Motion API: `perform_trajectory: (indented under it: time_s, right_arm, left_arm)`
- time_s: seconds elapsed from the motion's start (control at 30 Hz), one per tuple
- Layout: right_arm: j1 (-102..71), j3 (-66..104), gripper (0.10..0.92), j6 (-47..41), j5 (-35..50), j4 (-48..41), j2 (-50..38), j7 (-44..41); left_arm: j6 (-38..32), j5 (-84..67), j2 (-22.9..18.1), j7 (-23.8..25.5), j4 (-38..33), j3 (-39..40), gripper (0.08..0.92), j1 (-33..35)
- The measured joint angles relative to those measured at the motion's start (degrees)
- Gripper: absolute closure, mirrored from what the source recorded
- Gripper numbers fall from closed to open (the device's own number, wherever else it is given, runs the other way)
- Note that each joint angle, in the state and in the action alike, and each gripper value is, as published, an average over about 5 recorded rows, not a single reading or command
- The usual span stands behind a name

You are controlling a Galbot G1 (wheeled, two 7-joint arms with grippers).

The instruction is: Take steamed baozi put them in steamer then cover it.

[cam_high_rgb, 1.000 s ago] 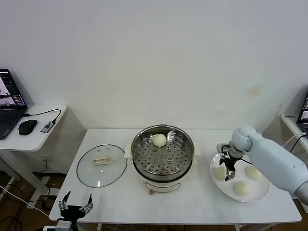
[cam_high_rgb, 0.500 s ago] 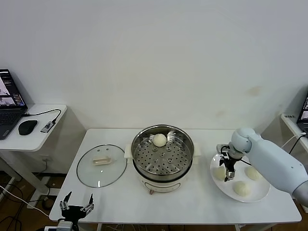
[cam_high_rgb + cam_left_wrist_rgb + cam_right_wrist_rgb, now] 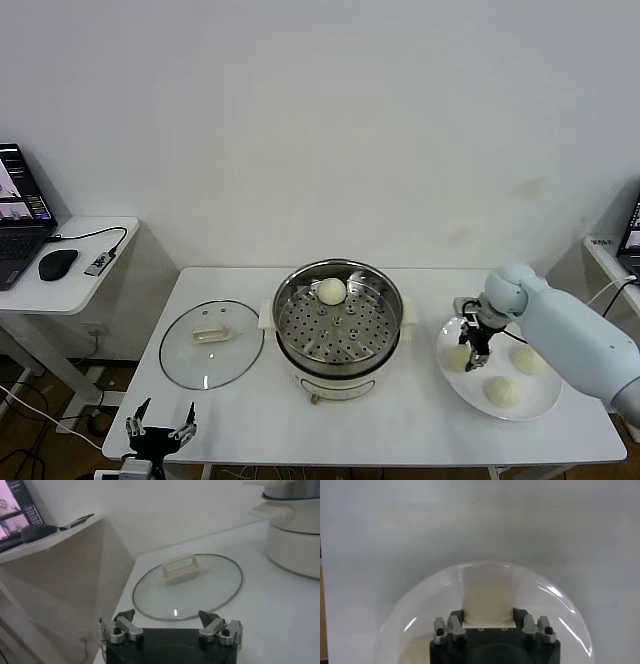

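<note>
The steamer [image 3: 288,318] stands mid-table with one steamed baozi [image 3: 331,291] at the back of its perforated tray. Three more baozi lie on the white plate [image 3: 543,402]: one at the left [image 3: 457,357], one at the right [image 3: 528,360] and one at the front [image 3: 501,391]. My right gripper [image 3: 473,350] points down at the left one. In the right wrist view its fingers [image 3: 456,621] press that baozi's [image 3: 488,597] sides, just above the plate [image 3: 405,630]. The cover [image 3: 190,355] lies flat to the left of the steamer. My left gripper [image 3: 158,432] is open and empty, low before the table's front left corner.
The left wrist view shows the cover [image 3: 200,587] with its cream handle [image 3: 182,568] and the steamer's base [image 3: 295,540] beyond it. A side table [image 3: 90,270] with a laptop [image 3: 20,215] and a mouse [image 3: 57,264] stands at the far left.
My right gripper has closed on the plate's left baozi. The left arm, the cover and the steamer have not moved.
</note>
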Motion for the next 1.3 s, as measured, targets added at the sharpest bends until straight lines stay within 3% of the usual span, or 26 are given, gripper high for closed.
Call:
perform_trajectory:
  time_s: [0.47, 0.9, 1.3]
  right_arm:
    - [21.65, -13.71, 0.414, -4.00, 12.28, 9.92, -2.62, -1.47]
    - [35.53, -25.31, 0.414, -10.40, 25.26, 9.34, 6.54, -0.36]
    - [36.93, -28.92, 0.414, -14.77, 31.09, 5.40, 17.68, 1.26]
  left_arm:
    - [0.51, 0.39, -0.21, -0.38, -1.39, 0.97, 0.177, -0.15]
    - [1.82, 1.01, -0.20, -0.52, -4.23, -0.20, 0.177, 0.49]
    - [2.19, 0.09, -0.37, -0.91, -6.47, -0.78, 0.177, 0.75]
